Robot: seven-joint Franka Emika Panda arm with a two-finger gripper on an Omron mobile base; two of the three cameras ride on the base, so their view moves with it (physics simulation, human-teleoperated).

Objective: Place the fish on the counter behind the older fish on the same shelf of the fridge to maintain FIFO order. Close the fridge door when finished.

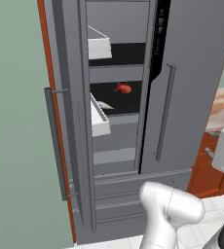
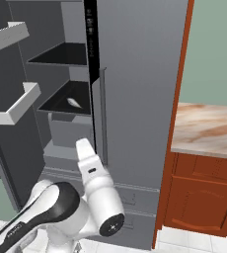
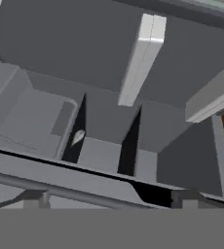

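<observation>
A rendered kitchen: a tall grey fridge stands open against a green wall, with a marbled counter over reddish-brown cabinets just beside it.

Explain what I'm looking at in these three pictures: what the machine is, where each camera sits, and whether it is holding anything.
This is a rendered kitchen with a white robot arm on a base that can drive. Two pictures come from cameras on that base, behind the arm to its left and to its right. The third comes from a camera on the arm's hand, so it looks tilted.

The arm faces a tall grey fridge with one fridge door swung open, white bins on its inner face. On the middle shelf a small red-orange fish lies toward the back and a pale silver-grey older fish nearer the front. The marbled counter stands to the right of the fridge.

The tool is open and holds nothing. The door has not yet been closed.
</observation>
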